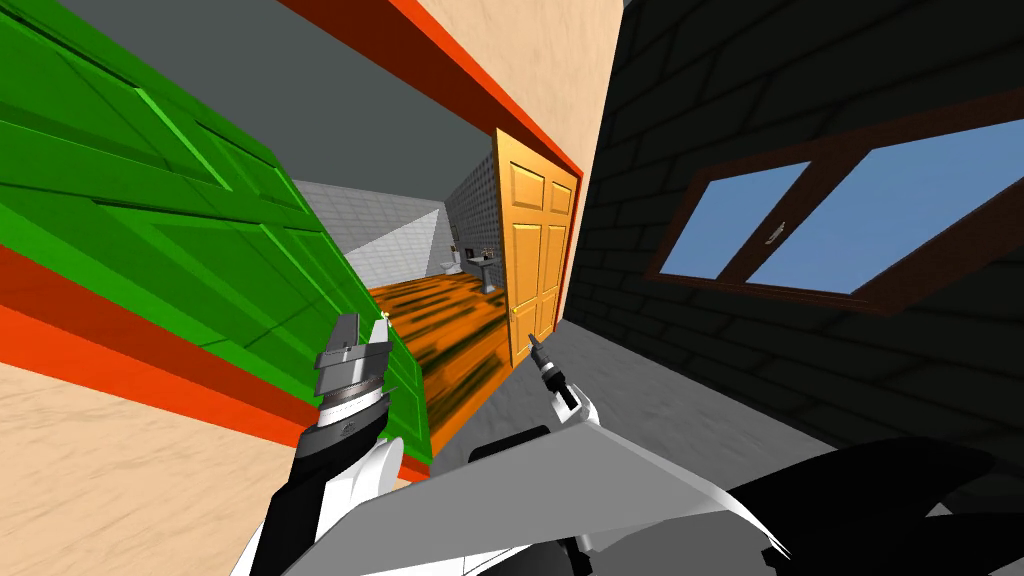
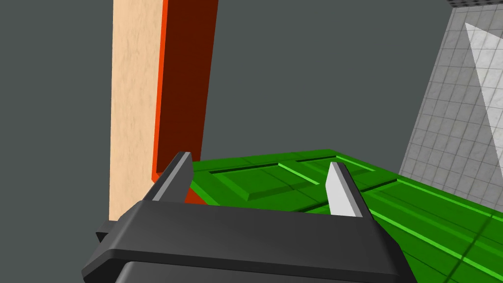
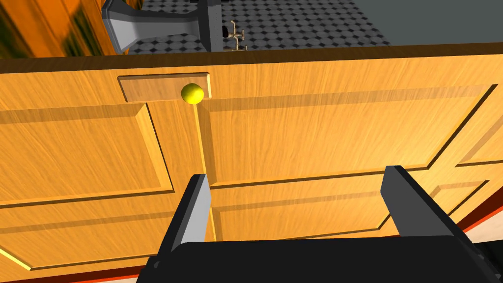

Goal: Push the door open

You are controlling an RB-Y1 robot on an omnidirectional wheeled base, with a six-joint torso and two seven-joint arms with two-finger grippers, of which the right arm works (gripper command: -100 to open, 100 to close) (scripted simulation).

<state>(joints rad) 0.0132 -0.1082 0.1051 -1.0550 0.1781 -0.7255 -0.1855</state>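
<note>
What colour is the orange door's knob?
The knob is yellow, clearest in the right wrist view.

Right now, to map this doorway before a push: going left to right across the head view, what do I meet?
Green door → left end effector → striped wooden floor → orange panelled door → dark brick wall → window.

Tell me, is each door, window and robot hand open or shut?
Green panelled door: swung open, tiled room showing past it.
Orange wooden panelled door: open too.
Brown-framed window: looks shut.
Left gripper: open, empty, by the green door.
Right gripper: open, empty, facing the orange door.
</note>
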